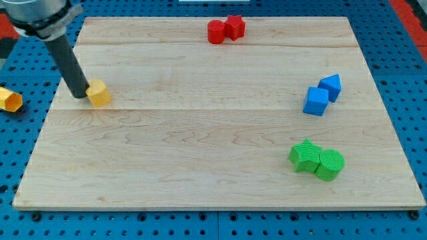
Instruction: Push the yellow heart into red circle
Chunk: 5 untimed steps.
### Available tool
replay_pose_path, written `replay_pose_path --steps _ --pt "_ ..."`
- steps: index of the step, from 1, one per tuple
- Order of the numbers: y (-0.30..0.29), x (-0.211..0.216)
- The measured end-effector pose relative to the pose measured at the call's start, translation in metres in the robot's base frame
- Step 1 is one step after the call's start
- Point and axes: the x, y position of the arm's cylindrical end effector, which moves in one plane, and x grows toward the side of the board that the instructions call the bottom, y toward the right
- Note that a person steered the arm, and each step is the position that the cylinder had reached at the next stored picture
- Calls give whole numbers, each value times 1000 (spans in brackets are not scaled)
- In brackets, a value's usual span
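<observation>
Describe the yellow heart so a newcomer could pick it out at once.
Start at the wooden board and go to its edge at the view's left, upper part. There the yellow heart sits right against my tip, on the tip's right in the view. It is the only yellow block on the board; another yellow piece lies off the board.

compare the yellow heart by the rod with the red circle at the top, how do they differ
The yellow heart is yellow and heart-shaped, while the red circle is red and rounded. The yellow heart sits near the board's left edge, the red circle at the view's top edge. My tip is right against the yellow heart's left side, whereas the red circle is far from it and touches a red star instead. Both are small blocks resting flat on the wooden board.
</observation>
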Motion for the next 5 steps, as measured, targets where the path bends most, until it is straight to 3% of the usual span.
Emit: replay_pose_path --steps 1,3,4,5 --pt "-10 43" --pt "101 -11" --pt "117 -30" --pt "115 -22"
